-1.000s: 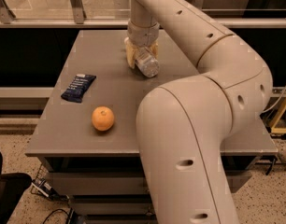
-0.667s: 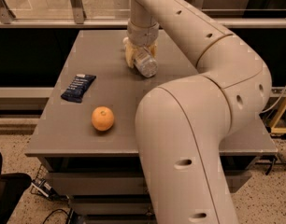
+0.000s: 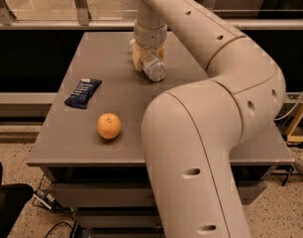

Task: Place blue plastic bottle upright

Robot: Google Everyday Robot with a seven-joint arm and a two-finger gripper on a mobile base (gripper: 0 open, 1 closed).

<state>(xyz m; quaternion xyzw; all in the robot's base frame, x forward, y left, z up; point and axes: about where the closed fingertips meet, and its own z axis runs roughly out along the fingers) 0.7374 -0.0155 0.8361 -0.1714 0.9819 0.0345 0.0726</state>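
The blue plastic bottle (image 3: 154, 69) is a small clear bottle lying tilted on the far middle of the grey table (image 3: 117, 98), with one round end facing the camera. My gripper (image 3: 147, 58) comes down from above at the end of the cream arm. Its yellowish fingers (image 3: 137, 58) sit on both sides of the bottle and are shut on it. The bottle's far end sticks out to the left of the fingers.
A dark blue snack-bar wrapper (image 3: 83, 93) lies on the table's left side. An orange (image 3: 109, 126) sits near the front left edge. The arm's large elbow (image 3: 201, 133) covers the table's right half. A railing runs behind the table.
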